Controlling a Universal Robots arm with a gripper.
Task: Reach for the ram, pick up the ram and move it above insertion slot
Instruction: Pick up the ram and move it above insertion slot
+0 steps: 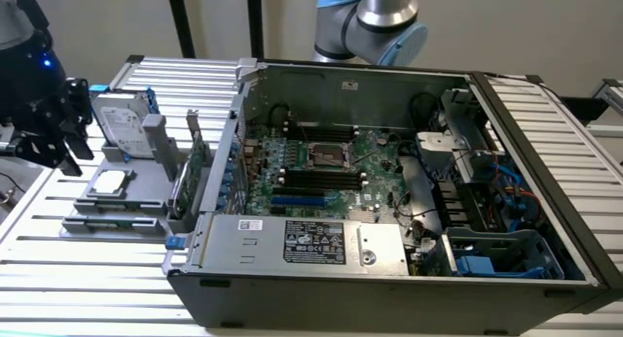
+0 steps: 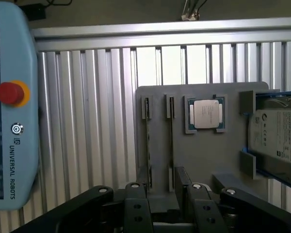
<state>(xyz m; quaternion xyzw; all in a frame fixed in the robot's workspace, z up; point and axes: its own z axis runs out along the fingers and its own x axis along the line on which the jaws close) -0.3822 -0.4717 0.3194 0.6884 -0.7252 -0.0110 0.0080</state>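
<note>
Claw, spread, poised over the ram, which stands edge-up in the grey holder, left of frame in the exterior view. Best practice: straddle its thin edge mid-length and descend squarely.

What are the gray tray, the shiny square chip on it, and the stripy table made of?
The gray tray looks like matte plastic: dull, evenly gray, no glare. The square chip seems topped with silvery metal, since it gleams. The stripy table looks like bare aluminium slats, pale and catching light.
</note>
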